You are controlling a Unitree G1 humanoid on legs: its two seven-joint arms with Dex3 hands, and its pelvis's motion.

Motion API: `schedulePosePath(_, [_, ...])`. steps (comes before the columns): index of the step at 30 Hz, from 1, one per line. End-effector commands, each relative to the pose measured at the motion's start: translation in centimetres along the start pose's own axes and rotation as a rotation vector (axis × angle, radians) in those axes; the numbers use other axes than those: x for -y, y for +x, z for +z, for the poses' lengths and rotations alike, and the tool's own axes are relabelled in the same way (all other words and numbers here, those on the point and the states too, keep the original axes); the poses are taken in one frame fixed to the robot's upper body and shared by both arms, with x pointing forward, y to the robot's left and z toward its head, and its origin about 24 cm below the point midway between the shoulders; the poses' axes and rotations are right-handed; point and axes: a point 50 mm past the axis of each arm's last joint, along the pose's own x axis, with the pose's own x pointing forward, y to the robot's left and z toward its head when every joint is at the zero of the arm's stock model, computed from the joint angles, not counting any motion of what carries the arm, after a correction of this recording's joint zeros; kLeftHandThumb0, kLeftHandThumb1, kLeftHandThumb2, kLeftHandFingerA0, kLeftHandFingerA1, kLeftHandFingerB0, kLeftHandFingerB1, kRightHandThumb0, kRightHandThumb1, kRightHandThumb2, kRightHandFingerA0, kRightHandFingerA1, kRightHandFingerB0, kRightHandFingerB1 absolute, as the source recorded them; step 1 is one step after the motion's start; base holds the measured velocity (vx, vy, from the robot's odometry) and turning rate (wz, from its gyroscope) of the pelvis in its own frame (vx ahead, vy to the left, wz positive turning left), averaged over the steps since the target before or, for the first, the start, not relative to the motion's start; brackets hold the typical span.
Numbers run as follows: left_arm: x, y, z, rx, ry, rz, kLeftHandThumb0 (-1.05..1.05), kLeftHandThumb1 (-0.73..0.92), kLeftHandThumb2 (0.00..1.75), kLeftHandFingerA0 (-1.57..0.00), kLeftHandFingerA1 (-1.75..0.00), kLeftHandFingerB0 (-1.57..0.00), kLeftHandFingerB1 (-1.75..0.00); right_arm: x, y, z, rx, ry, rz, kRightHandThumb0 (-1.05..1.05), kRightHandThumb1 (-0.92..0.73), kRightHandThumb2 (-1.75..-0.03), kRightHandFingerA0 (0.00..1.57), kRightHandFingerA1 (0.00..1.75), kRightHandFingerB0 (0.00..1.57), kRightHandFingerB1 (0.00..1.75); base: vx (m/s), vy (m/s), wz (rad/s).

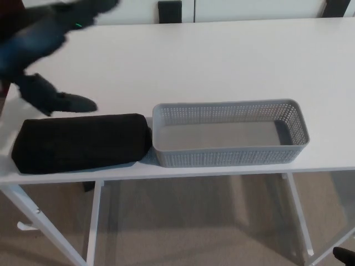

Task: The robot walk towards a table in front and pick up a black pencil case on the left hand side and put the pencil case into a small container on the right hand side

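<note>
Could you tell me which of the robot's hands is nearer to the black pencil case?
Left. The left hand hovers just above the black pencil case, blurred. The right hand is barely in view.

Looks like an office or study room: plain white desk [222, 61] on thin white metal legs [297, 213], beige carpet [194, 227] below. At 12 o'clock beyond the far edge, white cabinet fronts [249, 8] with dark chair backs [170, 11]. Grey perforated storage basket [230, 156] at the centre near the front edge
</note>
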Motion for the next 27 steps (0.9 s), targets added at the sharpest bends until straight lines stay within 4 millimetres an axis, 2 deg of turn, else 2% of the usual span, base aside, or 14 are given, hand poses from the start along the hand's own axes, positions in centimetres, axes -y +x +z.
schedulePosePath(1, [3.9, 3.5, -2.2, -0.367, 0.208, -0.343, -0.61, 0.39, 0.76, 0.00, -0.01, 0.00, 0.00, 0.8, 0.0, 0.5, 0.012, -0.019, -0.039, -0.38, -0.42, -0.69, 0.57, 0.55, 0.39, 0.47, 0.00, 0.000, 0.00])
schedulePosePath(2, [4.2, 3.7, -2.4, -0.389, 0.211, -0.368, -0.62, 0.31, 0.70, 0.00, 0.00, 0.00, -0.03, 0.9, 0.0, 0.4, 0.014, -0.004, -0.042, -0.37, -0.42, -0.68, 0.58, 0.56, 0.39, 0.47, 0.00, 0.000, 0.00])
schedulePosePath(3, [4.4, 3.8, -2.5, -0.403, 0.216, -0.383, -0.69, 0.38, 0.56, 0.00, 0.00, 0.00, -0.01, 0.9, 0.0, 0.5, 0.016, 0.003, -0.041, -0.36, -0.42, -0.68, 0.58, 0.56, 0.38, 0.47, 0.00, 0.000, 0.00])
schedulePosePath(5, [4.6, 3.9, -2.9, -0.446, 0.225, -0.418, -0.70, 0.39, 0.54, 0.00, 0.00, 0.00, 0.00, 1.1, 0.0, 0.6, 0.022, 0.003, -0.041, -0.37, -0.42, -0.69, 0.59, 0.57, 0.39, 0.47, 0.00, 0.000, 0.00])
schedulePosePath(8, [4.6, 4.0, -3.8, -0.559, 0.210, -0.515, -0.69, 0.40, 0.54, 0.00, 0.00, 0.00, 0.00, 1.1, 0.1, 0.8, 0.026, 0.000, -0.040, -0.37, -0.42, -0.68, 0.58, 0.56, 0.39, 0.47, 0.00, 0.000, 0.00])
schedulePosePath(10, [4.6, 4.1, -3.9, -0.584, 0.214, -0.540, -0.64, 0.40, 0.53, 0.00, 0.00, 0.00, 0.00, 1.1, 0.1, 0.9, 0.025, -0.004, -0.040, -0.37, -0.42, -0.68, 0.59, 0.55, 0.40, 0.47, 0.00, 0.000, 0.00])
schedulePosePath(15, [5.2, 4.3, -4.4, -0.651, 0.252, -0.599, -0.67, 0.39, 0.52, 0.00, 0.00, 0.00, 0.00, 1.1, -0.1, 0.3, 0.011, -0.038, -0.040, -0.38, -0.41, -0.69, 0.61, 0.56, 0.40, 0.47, 0.00, 0.000, 0.00])
schedulePosePath(16, [5.3, 4.4, -4.4, -0.656, 0.256, -0.600, -0.69, 0.39, 0.52, 0.00, 0.00, 0.00, 0.00, 1.1, -0.2, 0.2, 0.010, -0.043, -0.038, -0.30, -0.50, -0.56, 0.66, 0.49, 0.45, 0.38, 0.00, 0.000, 0.00])
schedulePosePath(18, [5.5, 4.5, -4.5, -0.667, 0.269, -0.586, -0.68, 0.40, 0.52, 0.00, 0.00, 0.00, 0.00, 1.1, -0.2, 0.2, 0.014, -0.050, -0.026, -0.30, -0.50, -0.55, 0.66, 0.49, 0.43, 0.38, 0.00, 0.000, 0.00])
schedulePosePath(19, [5.5, 4.5, -4.5, -0.674, 0.268, -0.575, -0.65, 0.39, 0.53, 0.00, 0.00, 0.00, 0.00, 1.0, -0.2, 0.2, 0.015, -0.059, -0.028, -0.38, -0.41, -0.69, 0.61, 0.57, 0.38, 0.47, 0.00, 0.000, 0.00])
schedulePosePath(20, [5.5, 4.6, -4.4, -0.676, 0.270, -0.571, -0.67, 0.33, 0.70, 0.00, 0.00, 0.00, -0.02, 1.1, -0.3, 0.2, 0.014, -0.060, -0.028, -0.29, -0.51, -0.55, 0.66, 0.49, 0.43, 0.39, 0.00, 0.000, 0.00])
schedulePosePath(22, [5.7, 4.7, -4.3, -0.689, 0.304, -0.542, -0.64, 0.33, 0.70, 0.00, 0.00, 0.00, -0.01, 1.1, -0.3, 0.1, 0.013, -0.072, -0.025, -0.29, -0.52, -0.56, 0.65, 0.49, 0.42, 0.39, 0.00, 0.000, 0.00])
schedulePosePath(23, [5.7, 4.7, -4.2, -0.693, 0.315, -0.539, -0.61, 0.38, 0.53, 0.00, 0.00, 0.00, 0.00, 1.1, -0.3, 0.1, 0.013, -0.077, -0.025, -0.29, -0.52, -0.56, 0.65, 0.50, 0.43, 0.39, 0.00, 0.000, 0.00])
schedulePosePath(27, [5.8, 4.7, -4.0, -0.701, 0.342, -0.542, -0.59, 0.37, 0.52, 0.00, 0.00, 0.00, 0.00, 1.1, -0.2, 0.3, 0.013, -0.112, -0.018, -0.28, -0.52, -0.56, 0.68, 0.48, 0.45, 0.39, 0.00, 0.000, 0.00])
